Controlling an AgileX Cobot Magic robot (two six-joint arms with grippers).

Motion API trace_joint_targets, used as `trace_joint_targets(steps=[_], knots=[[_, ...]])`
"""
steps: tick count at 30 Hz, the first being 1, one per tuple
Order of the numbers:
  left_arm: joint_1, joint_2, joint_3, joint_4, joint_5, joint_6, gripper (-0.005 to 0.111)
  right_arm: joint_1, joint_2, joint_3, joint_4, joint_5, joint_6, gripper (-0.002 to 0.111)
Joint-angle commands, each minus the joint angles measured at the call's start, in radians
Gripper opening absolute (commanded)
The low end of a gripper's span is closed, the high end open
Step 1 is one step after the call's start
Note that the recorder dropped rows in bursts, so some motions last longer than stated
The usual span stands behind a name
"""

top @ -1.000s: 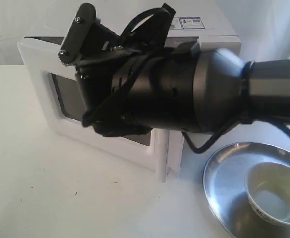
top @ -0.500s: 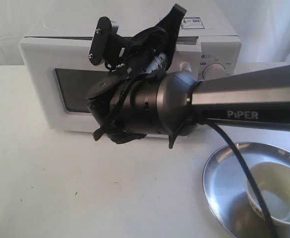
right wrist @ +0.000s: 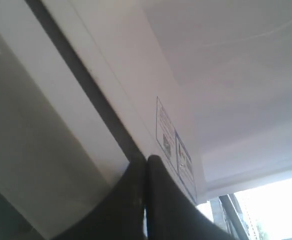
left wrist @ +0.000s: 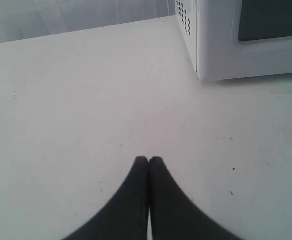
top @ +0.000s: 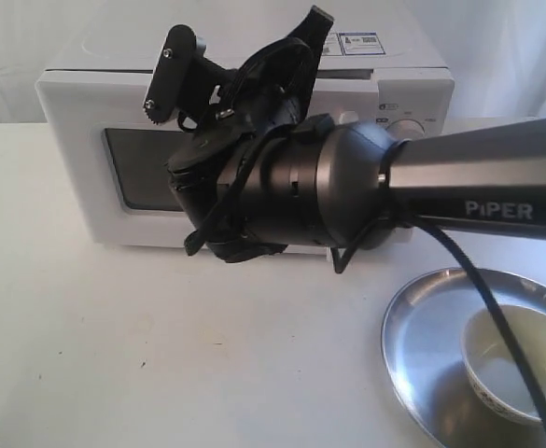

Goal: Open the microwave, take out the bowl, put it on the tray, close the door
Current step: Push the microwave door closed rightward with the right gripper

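Observation:
The white microwave stands at the back with its door flat against the front; the handle is hidden behind my right arm. My right gripper is shut and empty, its tips at the microwave's top front edge by the stickers. In the right wrist view the right gripper has its jaws pressed together. The cream bowl sits in the silver tray at the lower right. My left gripper is shut and empty over the table, short of the microwave's corner.
The thick black right arm crosses in front of the microwave and hides most of the door's window. A knob shows above the arm. White table lies in front; a white curtain hangs behind.
The door, ajar a second ago, has swung flat against the microwave. My right arm has drawn back to the right and its gripper has stayed near the top front edge.

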Motion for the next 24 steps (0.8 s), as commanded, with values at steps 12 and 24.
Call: trace_joint_targets(steps=[12,24], knots=[[-0.001,-0.002,-0.001,-0.004,-0.002,-0.006,0.000,-0.128,0.085,0.073,0.091,-0.219,0.142,0.000],[-0.001,-0.002,-0.001,-0.004,-0.002,-0.006,0.000,-0.127,0.076,0.091,-0.013,-0.334,0.243,0.000]])
